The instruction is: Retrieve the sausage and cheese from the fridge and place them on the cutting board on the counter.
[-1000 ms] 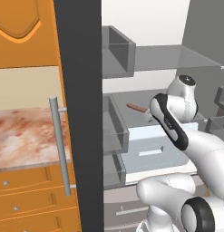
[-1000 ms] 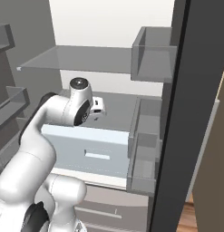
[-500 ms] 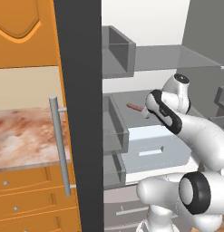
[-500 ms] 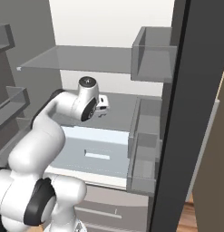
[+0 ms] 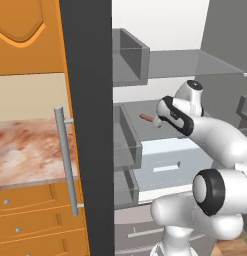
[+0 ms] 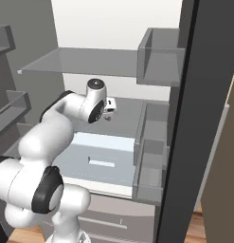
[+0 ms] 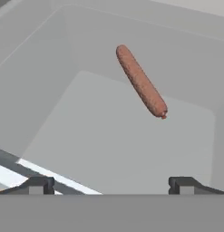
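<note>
- The sausage (image 7: 141, 80) is seen lying on the grey shelf (image 7: 113, 149) inside the open fridge (image 5: 87, 125), above the pale drawer (image 5: 167, 162).
- The claw (image 7: 111, 185) is held wide apart, with nothing between its tips, and is parked short of the sausage.
- From the hand view, the sausage lies ahead of the claw and a little off-centre; its long axis is seen running diagonally across the line between the tips.
- A forward reach, and probably a wrist roll to straddle the link, is judged to be needed.
- The bench (image 5: 25, 155) is seen left of the fridge door.
</note>
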